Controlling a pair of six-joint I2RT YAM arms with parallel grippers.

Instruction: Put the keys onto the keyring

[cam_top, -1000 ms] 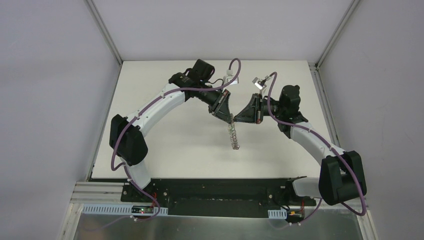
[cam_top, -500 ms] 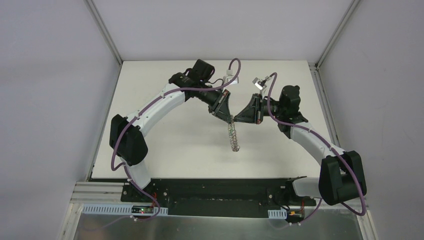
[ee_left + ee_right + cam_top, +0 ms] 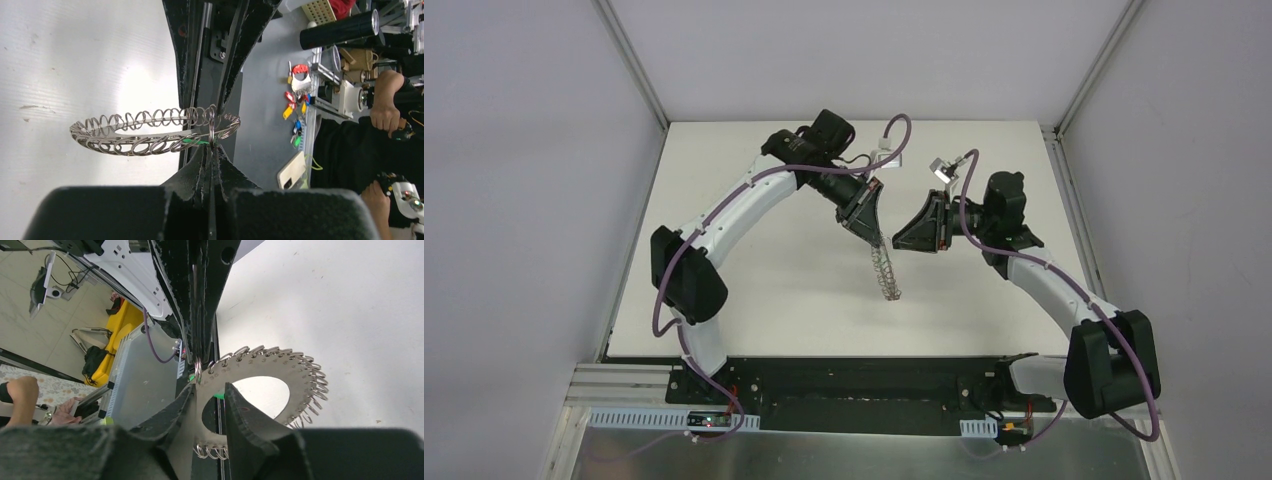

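2 arms meet over the table's middle, with the keyring between them.
The left gripper [image 3: 876, 240] reaches in from the left and pinches the keyring [image 3: 885, 272] by its rim above the table [image 3: 754, 270]. The ring hangs toward the near edge. The right gripper [image 3: 895, 243] faces it from the right, just beside the ring, fingers parted. The key [image 3: 192, 141] sits at the rim beside the pinch.

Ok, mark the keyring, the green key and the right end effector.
keyring [image 3: 272, 366], right wrist view, on the flat grey band above its hole.
green key [image 3: 194, 142], left wrist view, on its green head.
right end effector [image 3: 899, 241], top view, midway between its fingertips.
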